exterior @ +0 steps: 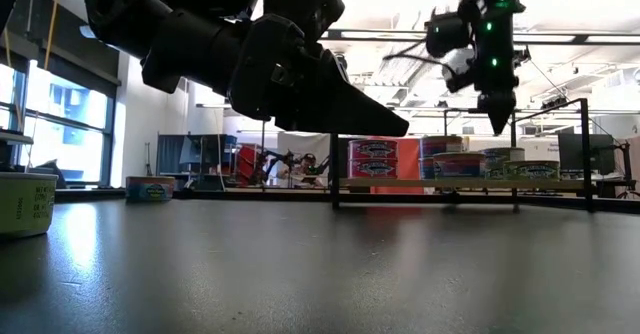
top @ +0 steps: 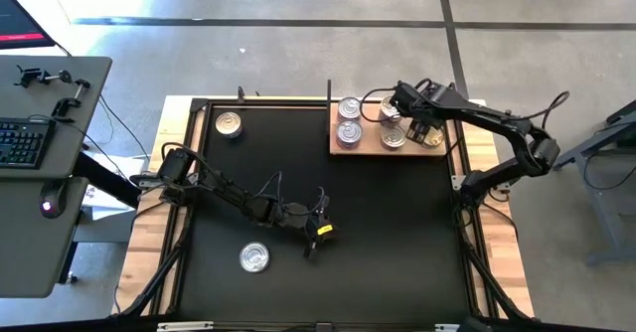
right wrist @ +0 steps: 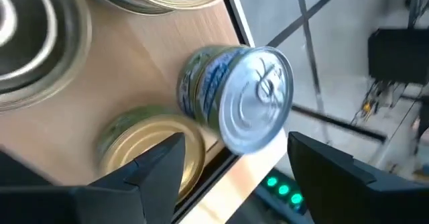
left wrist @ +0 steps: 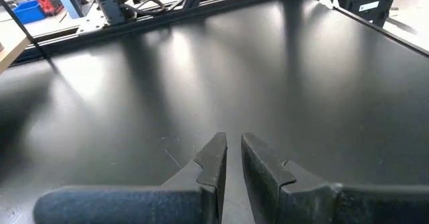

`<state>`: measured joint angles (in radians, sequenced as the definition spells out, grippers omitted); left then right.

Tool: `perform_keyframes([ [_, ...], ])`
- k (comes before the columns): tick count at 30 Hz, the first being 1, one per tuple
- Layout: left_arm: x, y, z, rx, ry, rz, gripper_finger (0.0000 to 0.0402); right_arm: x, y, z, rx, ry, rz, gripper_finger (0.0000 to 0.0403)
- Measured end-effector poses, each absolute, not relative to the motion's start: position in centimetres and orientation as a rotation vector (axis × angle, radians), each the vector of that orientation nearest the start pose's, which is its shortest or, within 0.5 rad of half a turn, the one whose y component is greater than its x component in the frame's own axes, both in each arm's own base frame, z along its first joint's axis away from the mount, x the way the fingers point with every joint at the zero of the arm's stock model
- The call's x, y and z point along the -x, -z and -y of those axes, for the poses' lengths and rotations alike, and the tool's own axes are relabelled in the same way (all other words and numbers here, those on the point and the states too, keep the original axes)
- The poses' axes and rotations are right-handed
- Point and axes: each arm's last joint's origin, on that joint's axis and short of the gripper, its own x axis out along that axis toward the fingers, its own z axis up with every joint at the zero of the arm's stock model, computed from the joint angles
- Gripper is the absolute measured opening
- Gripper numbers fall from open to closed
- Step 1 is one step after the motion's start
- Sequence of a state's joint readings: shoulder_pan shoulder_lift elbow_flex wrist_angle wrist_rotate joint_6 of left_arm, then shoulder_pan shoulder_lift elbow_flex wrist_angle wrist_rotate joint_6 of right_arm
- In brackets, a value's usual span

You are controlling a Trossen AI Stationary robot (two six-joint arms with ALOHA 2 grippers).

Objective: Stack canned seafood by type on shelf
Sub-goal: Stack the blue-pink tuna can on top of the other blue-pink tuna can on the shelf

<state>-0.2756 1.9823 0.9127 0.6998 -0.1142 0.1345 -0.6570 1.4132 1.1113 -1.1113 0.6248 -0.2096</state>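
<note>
The right arm reaches over the shelf (top: 388, 145), its right tool (right wrist: 234, 158) open, fingers spread either side of a silver-topped can (right wrist: 242, 98) with a blue label that sits between them, unclamped. Just beside it lies a gold-topped can (right wrist: 153, 143). The left tool (left wrist: 231, 158) hangs over the bare tabletop (top: 397, 233), fingers nearly together, gripping nothing.

The shelf (top: 370, 149) sits at the desk's (top: 397, 233) far right, carrying clustered tins (top: 349, 133). One tin (top: 229, 124) lies far left, another (top: 254, 258) near left.
</note>
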Motion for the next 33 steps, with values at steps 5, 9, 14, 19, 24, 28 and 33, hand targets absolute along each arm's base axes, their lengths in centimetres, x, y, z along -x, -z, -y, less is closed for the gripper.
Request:
perform_keyframes([
  [5, -37.2, -12.5, 10.2, -0.201, 0.183, -0.352, 0.0037, -19.0, -27.5, 13.4, 0.013, 0.91, -1.46, 0.0255],
  [9, -37.2, -12.6, 10.2, -0.185, 0.176, -0.358, 0.0037, -19.6, -26.9, 8.8, -0.092, 0.814, -1.272, 0.0255],
  [14, -36.6, -14.1, 9.9, -0.206, 0.096, -0.401, 0.0037, -20.7, -23.5, 1.1, -0.148, 0.58, -0.97, 0.0255],
  [19, -35.2, -16.3, 9.4, -0.269, -0.074, -0.472, 0.0037, -21.8, -19.8, -5.6, -0.11, 0.361, -0.605, 0.0255],
  [24, -32.5, -18.7, 8.2, -0.299, -0.33, -0.607, 0.0037, -22.2, -16.8, -9.0, -0.084, 0.345, -0.387, 0.0255],
  [28, -29.5, -19.9, 6.4, -0.24, -0.549, -0.739, 0.0037, -22.7, -14.6, -10.1, -0.033, 0.408, -0.359, 0.0255],
  [33, -26.4, -20.6, 2.6, -0.055, -0.809, -0.874, 0.004, -22.4, -12.7, -11.0, 0.027, 0.388, -0.421, 0.0255],
])
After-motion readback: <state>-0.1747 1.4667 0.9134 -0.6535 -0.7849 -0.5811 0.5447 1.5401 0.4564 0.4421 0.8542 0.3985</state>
